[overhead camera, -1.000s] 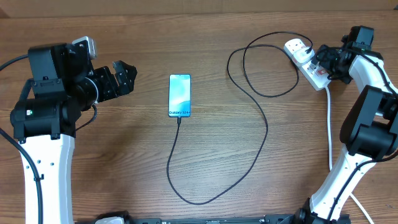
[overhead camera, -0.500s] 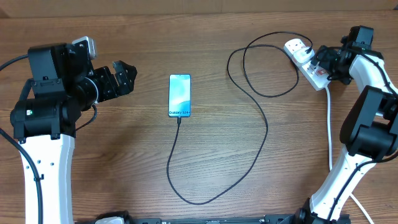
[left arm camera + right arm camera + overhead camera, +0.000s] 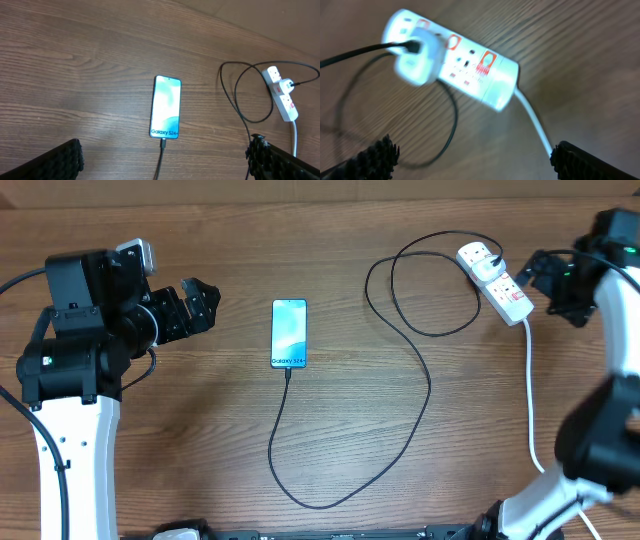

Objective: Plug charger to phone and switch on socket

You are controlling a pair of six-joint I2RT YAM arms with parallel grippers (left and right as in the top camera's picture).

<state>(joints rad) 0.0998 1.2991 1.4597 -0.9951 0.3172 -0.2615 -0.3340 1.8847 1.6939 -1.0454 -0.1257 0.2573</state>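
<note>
The phone (image 3: 289,333) lies face up mid-table, its "Galaxy S24+" screen lit; it also shows in the left wrist view (image 3: 165,107). The black charger cable (image 3: 425,395) has its tip in the phone's bottom edge and loops right to a white plug seated in the socket (image 3: 494,282). The right wrist view shows the socket (image 3: 475,75) with the plug (image 3: 419,56) in it and red switch marks. My left gripper (image 3: 200,302) is open and empty, left of the phone. My right gripper (image 3: 553,280) is open and empty, lifted just right of the socket.
The socket's thick white cord (image 3: 530,395) runs down the right side toward the table's front edge. The cable's long loop (image 3: 300,490) lies across the middle and front of the table. The wooden table (image 3: 180,430) is otherwise bare.
My right gripper has pulled away to the right, off the socket, and the arm has swung outward. The left arm, phone and cable have not moved.
</note>
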